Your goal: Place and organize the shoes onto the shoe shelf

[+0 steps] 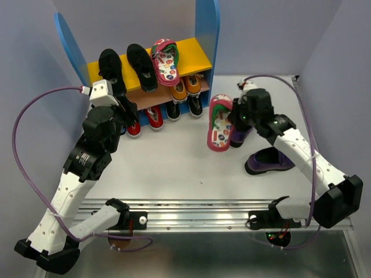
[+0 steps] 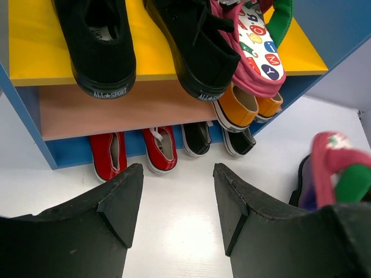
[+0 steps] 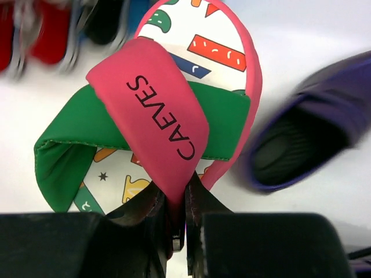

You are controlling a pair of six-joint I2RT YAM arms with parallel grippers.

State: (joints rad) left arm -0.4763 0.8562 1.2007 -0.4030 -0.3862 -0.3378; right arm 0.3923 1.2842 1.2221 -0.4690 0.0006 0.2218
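Observation:
The shoe shelf (image 1: 200,58) stands at the back, with blue sides and a yellow top board. On top lie two black shoes (image 1: 141,66) and one pink flip-flop (image 1: 166,61). Red shoes (image 2: 159,149), black-white sneakers (image 2: 197,138) and orange shoes (image 2: 240,109) sit on or by the lower board. My right gripper (image 3: 177,200) is shut on the pink strap of the second flip-flop (image 3: 156,110) (image 1: 219,124), which is over the table right of the shelf. A purple loafer (image 1: 269,161) lies near it, and another (image 1: 240,136) is partly hidden. My left gripper (image 2: 178,197) is open and empty in front of the red shoes.
Grey walls close in the table on the left, back and right. A purple cable (image 1: 26,121) loops left of the left arm. A metal rail (image 1: 197,211) runs along the near edge.

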